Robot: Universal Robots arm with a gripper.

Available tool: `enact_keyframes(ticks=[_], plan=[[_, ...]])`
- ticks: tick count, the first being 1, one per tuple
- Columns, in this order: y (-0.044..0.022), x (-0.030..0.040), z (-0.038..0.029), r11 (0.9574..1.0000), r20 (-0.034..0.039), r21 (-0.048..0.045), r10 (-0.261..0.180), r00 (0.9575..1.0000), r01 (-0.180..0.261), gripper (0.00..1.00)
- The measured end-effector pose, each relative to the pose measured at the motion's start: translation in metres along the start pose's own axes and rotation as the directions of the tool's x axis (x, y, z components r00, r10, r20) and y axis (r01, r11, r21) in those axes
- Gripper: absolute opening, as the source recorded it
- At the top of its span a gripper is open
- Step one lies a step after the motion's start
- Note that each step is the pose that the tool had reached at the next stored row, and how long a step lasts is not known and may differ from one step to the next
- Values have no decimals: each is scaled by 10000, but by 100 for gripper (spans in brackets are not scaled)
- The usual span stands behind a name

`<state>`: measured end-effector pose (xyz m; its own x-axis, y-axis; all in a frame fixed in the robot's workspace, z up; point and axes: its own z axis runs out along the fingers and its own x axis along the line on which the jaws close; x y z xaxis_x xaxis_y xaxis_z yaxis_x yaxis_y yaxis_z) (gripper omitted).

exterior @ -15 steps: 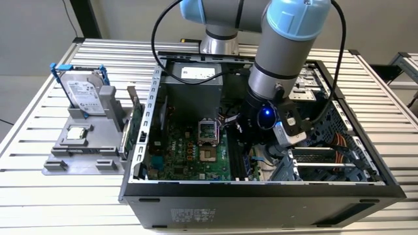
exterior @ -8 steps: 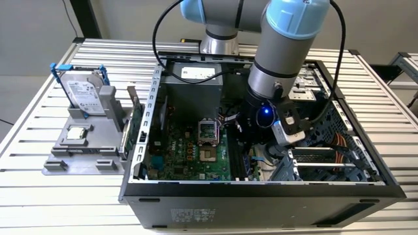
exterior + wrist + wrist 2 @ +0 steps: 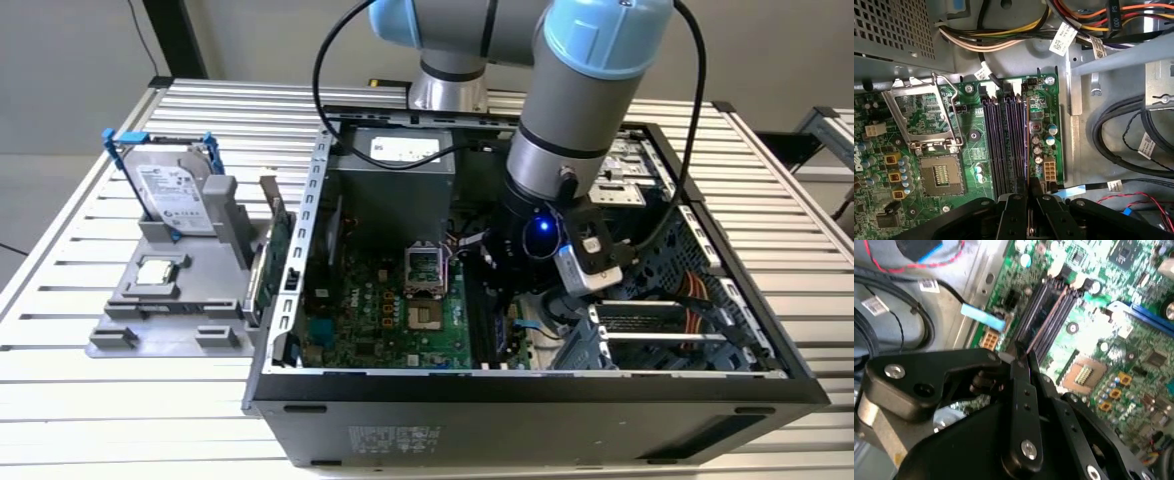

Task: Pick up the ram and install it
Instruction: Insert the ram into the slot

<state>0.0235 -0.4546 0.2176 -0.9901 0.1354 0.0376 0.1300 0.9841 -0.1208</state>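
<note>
My gripper (image 3: 523, 315) is down inside the open computer case (image 3: 534, 385), over the black memory slots (image 3: 1004, 145) at the edge of the green motherboard (image 3: 387, 320). Both wrist views show the black fingers (image 3: 1016, 210) pressed close together. They are shut on the ram (image 3: 1028, 150), which I see edge-on as a thin dark strip with a brownish rim. The ram (image 3: 1044, 322) runs along the outermost slot, next to the board's edge. I cannot tell how deep it sits in the slot. Beside the slots, the processor socket (image 3: 941, 175) lies open.
Bundled power cables (image 3: 1004, 35) and black leads (image 3: 1124, 135) run close beside the slots. A grey power supply (image 3: 394, 150) sits in the case's far left corner. On the exterior view's left, a grey fixture (image 3: 160, 320) holds a blue-framed silver hard drive (image 3: 167, 190) and a green card (image 3: 271, 265).
</note>
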Motion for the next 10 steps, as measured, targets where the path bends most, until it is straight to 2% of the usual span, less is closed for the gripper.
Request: enact_keyframes(ticks=[7,10], plan=[[-3,-9,-37,10000,8,1,-83,10000,83,0],[-3,-9,-37,9996,34,11,-299,9995,299,0]])
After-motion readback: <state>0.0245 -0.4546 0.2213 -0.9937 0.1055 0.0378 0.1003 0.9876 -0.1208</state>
